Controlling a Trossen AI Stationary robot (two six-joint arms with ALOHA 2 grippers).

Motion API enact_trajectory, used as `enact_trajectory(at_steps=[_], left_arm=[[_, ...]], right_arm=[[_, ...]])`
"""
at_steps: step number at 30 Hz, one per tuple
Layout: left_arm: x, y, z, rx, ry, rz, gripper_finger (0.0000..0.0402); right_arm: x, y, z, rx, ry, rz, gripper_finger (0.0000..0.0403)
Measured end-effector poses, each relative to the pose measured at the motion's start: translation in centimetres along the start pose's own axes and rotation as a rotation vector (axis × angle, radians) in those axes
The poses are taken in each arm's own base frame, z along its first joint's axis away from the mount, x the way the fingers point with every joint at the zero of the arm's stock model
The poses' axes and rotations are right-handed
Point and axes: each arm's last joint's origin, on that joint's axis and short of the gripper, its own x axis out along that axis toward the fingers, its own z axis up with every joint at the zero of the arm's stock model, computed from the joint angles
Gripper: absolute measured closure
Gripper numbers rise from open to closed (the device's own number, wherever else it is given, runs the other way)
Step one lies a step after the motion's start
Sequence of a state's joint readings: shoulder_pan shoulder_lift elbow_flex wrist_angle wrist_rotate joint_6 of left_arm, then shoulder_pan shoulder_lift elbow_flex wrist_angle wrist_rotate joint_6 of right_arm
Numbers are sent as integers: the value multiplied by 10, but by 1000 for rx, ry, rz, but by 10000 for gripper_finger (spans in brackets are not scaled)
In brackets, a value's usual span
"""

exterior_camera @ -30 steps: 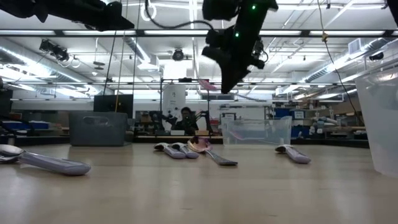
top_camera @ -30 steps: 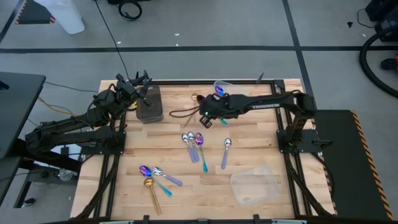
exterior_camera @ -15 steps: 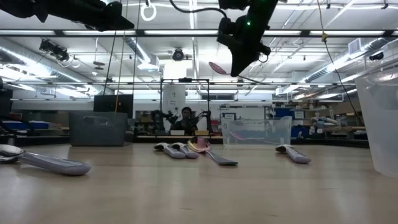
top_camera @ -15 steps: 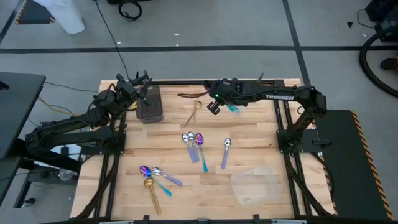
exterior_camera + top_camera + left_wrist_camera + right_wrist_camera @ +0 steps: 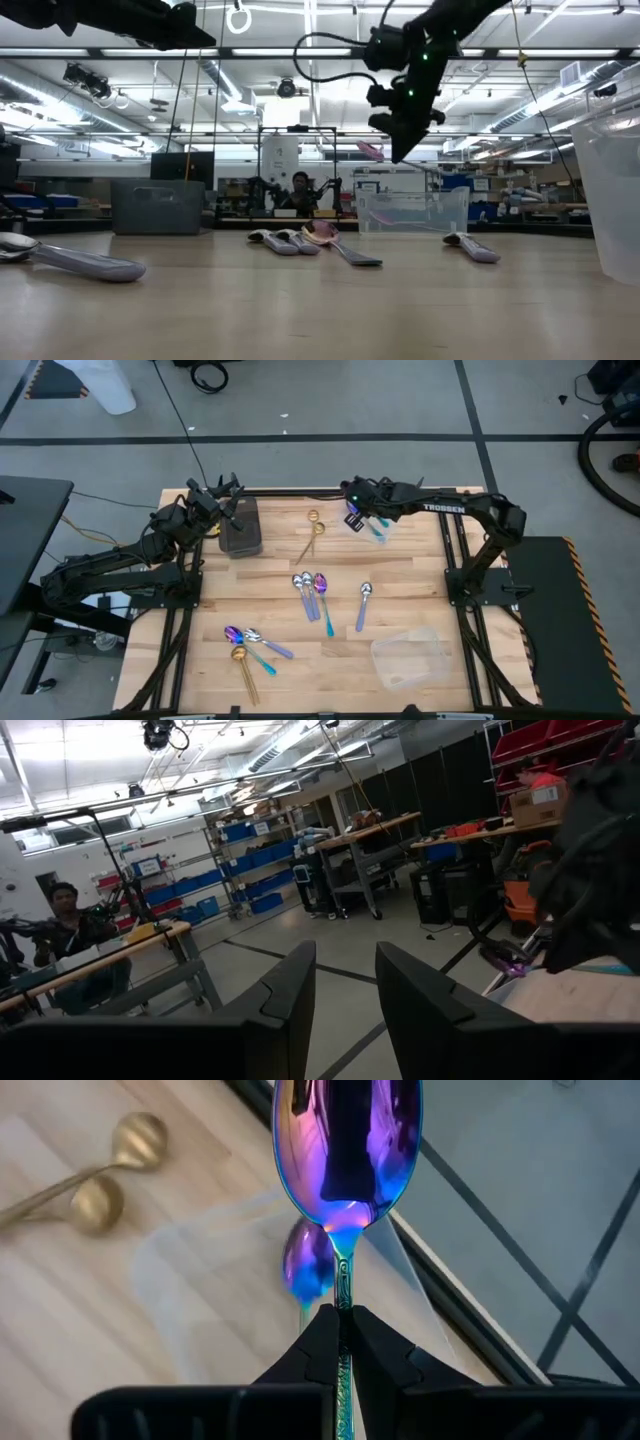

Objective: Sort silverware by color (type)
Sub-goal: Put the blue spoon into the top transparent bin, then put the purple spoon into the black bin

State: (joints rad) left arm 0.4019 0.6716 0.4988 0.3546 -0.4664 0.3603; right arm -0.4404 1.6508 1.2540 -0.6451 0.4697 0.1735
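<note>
Right gripper (image 5: 340, 1342) clamped on iridescent spoon (image 5: 346, 1150), shifted since earlier frame from mid-table to above clear container (image 5: 372, 520) at far edge. Second iridescent spoon (image 5: 308, 1265) below in container; gold spoons (image 5: 312, 532) beside. Left gripper (image 5: 345, 982) parted, empty, unchanged.

You'll find one clear plastic container (image 5: 383, 528) directly beneath the right end effector (image 5: 358, 516), at the far edge of the wooden bench (image 5: 420, 575). The dark grey tray (image 5: 240, 528) sits well off to its left (same far edge). A second clear container (image 5: 410, 660) lies well apart from it, toward the near right corner. A person (image 5: 299, 190) sits in the room beyond.
</note>
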Motion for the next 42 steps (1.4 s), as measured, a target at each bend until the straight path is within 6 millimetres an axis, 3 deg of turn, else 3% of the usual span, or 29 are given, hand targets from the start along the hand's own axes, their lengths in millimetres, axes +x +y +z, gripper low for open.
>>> enact_trajectory(at_steps=[7,14,26,36,42], left_arm=[[0,0,0,0,1,-1,285],[0,0,0,-1,0,0,285],[0,0,0,-9,0,0,285],[0,-1,-1,-67,15,-9,285],[1,-11,0,-245,-26,-210,285]], right_arm=[[26,-15,-15,48,31,25,378],[46,-16,-34,129,22,76,379],[62,-15,-57,227,47,133,366],[61,-16,-52,256,38,178,327],[31,-22,-22,221,-6,205,327]])
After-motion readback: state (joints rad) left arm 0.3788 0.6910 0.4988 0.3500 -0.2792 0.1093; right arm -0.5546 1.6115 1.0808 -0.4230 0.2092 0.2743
